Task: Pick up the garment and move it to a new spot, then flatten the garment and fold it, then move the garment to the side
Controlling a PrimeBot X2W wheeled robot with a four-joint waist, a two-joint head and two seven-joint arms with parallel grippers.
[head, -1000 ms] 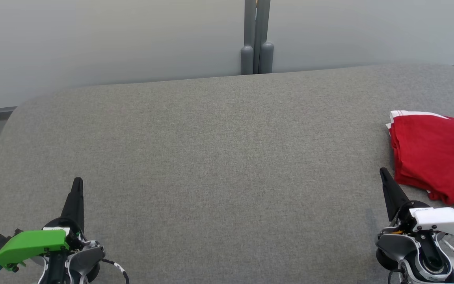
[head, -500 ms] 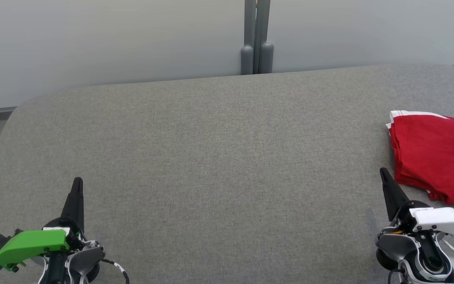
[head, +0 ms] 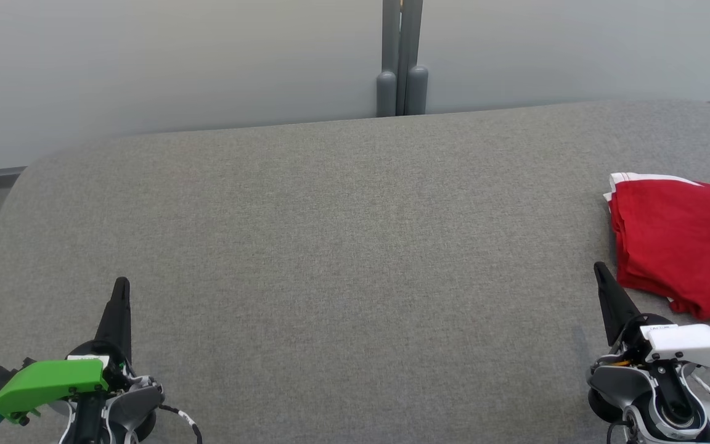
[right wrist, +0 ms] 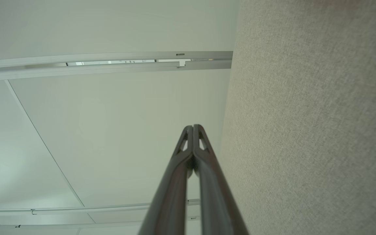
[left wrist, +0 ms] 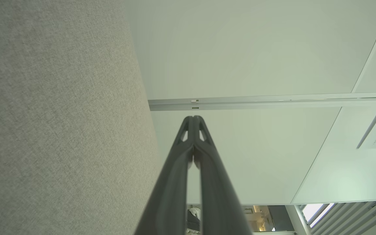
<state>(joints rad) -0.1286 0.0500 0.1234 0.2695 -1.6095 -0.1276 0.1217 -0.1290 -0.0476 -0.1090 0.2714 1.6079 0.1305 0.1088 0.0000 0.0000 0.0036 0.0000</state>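
The garment point(head: 681, 246) is red with a white trim edge and lies folded at the right edge of the grey fabric surface point(head: 342, 246) in the head view. My right gripper point(head: 601, 271) rests at the lower right, just left of the garment's near corner, shut and holding nothing. My left gripper point(head: 122, 285) sits at the lower left, far from the garment, shut and empty as well. In the left wrist view the left gripper point(left wrist: 193, 118) has its tips pressed together. The right wrist view gives the same picture of the right gripper point(right wrist: 193, 126).
A pale wall with a grey vertical post point(head: 402, 58) stands behind the far edge of the surface. The surface's rounded left corner point(head: 16, 185) drops off toward a floor strip. Both wrist views look along the fabric toward pale wall panels.
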